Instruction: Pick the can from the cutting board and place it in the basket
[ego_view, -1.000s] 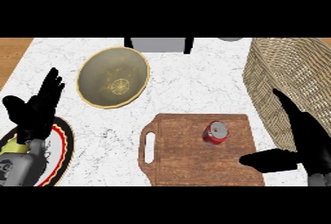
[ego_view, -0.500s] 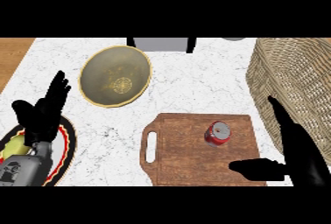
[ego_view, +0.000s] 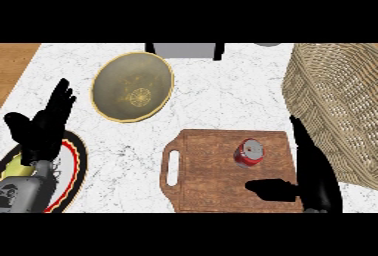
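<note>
The can (ego_view: 250, 152) stands untouched on the board (ego_view: 221, 172), the right hand (ego_view: 314, 170) just beside it with fingers straight and thumb spread, so grasping, lifting and placing in the basket (ego_view: 339, 105) all remain.

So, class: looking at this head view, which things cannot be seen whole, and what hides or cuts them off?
- Basket: right part cut by the view's right edge.
- Red-rimmed plate: hidden partly by the left hand and forearm.
- Grey object: cut by the top band.
- Cutting board: corner under the right hand.
</note>
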